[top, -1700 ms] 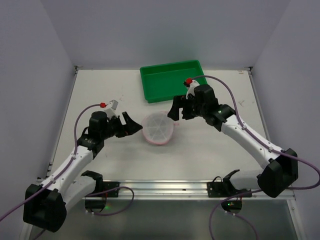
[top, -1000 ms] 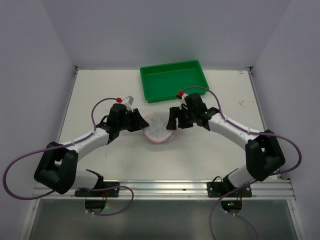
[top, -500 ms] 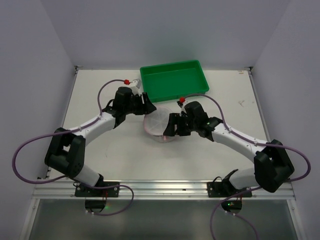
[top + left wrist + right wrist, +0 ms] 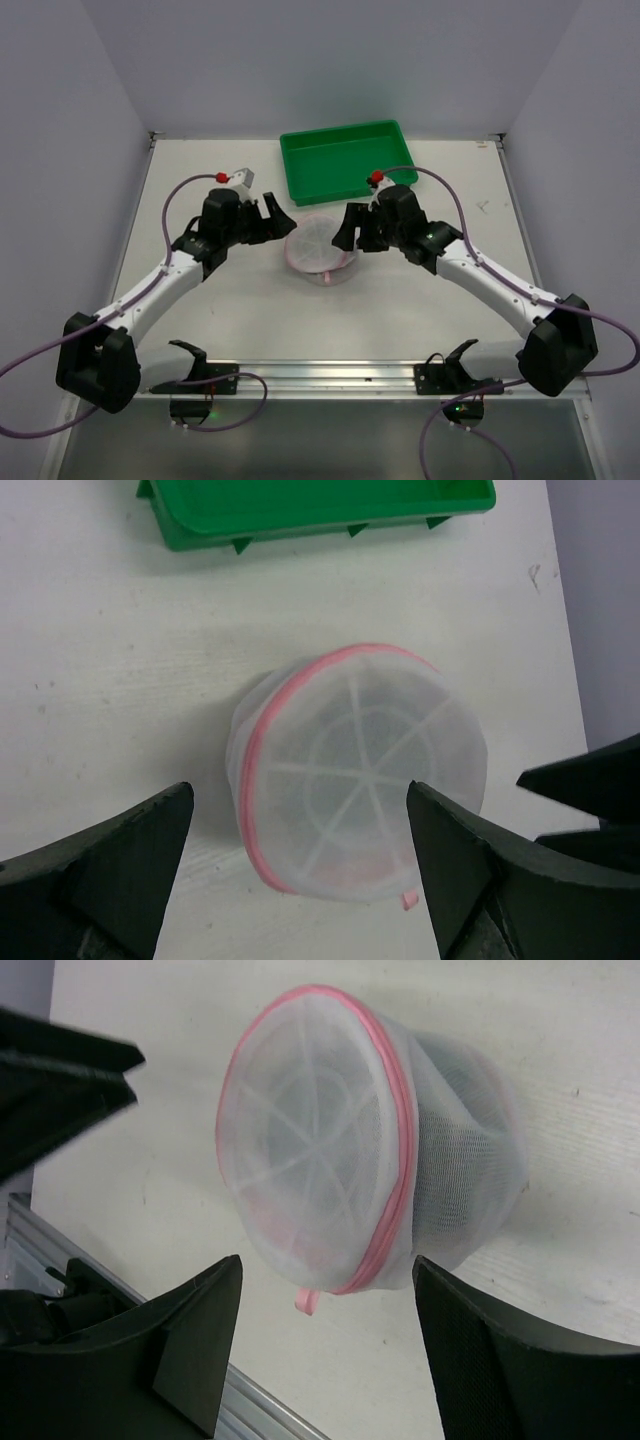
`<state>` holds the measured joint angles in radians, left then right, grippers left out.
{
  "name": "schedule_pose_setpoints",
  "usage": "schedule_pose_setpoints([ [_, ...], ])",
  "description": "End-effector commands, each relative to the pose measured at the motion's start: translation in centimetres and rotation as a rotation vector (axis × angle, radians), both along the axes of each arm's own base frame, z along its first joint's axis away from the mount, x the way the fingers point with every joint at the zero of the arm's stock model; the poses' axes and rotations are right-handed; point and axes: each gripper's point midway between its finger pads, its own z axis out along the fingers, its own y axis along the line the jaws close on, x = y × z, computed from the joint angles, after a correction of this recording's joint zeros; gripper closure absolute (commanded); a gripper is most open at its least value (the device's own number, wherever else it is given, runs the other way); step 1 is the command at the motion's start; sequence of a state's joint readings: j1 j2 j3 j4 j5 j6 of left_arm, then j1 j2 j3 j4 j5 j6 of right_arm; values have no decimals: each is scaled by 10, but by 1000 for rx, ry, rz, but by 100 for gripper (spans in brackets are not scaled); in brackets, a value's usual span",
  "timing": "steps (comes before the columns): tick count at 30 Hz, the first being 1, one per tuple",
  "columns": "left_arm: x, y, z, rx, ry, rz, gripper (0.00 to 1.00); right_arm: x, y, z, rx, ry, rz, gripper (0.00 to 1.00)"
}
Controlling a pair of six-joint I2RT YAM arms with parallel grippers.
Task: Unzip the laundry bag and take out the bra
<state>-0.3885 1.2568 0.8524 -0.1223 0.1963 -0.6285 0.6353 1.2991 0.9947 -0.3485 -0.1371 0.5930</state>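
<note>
Left gripper [image 4: 276, 222] pulled back, jaws wide, laundry bag [image 4: 318, 252] just ahead, untouched

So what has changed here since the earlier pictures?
The left tool swung in to the far-left edge of the laundry bag, then drew back left, jaws now wide open. The right tool dipped toward its near side and returned. Bag still zipped; green tray unmoved.

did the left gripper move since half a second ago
Yes. The left gripper has backed away from the near left corner of the green tray, leftward and toward the arm bases. It stands open, left of the laundry bag.
</note>
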Motion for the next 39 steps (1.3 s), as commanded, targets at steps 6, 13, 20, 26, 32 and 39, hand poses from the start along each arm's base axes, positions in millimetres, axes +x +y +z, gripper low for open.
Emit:
schedule_pose_setpoints([
  [6,-68,7,-30,-175,128,56,12,35,2,7,-36,-16,-52,34],
  [13,-84,-11,-38,-304,130,25,16,41,7,-5,-31,14,-52,39],
  [20,-89,-39,-51,-399,141,-18,18,37,10,-13,-12,43,-53,40],
  [26,-71,-50,-43,-420,82,-11,22,32,8,-14,0,43,-51,40],
  [32,-64,-55,-46,-414,72,-12,28,25,5,-12,14,26,-40,39],
  [39,-60,-55,-61,-385,84,6,39,20,-1,-12,18,-7,-41,39],
])
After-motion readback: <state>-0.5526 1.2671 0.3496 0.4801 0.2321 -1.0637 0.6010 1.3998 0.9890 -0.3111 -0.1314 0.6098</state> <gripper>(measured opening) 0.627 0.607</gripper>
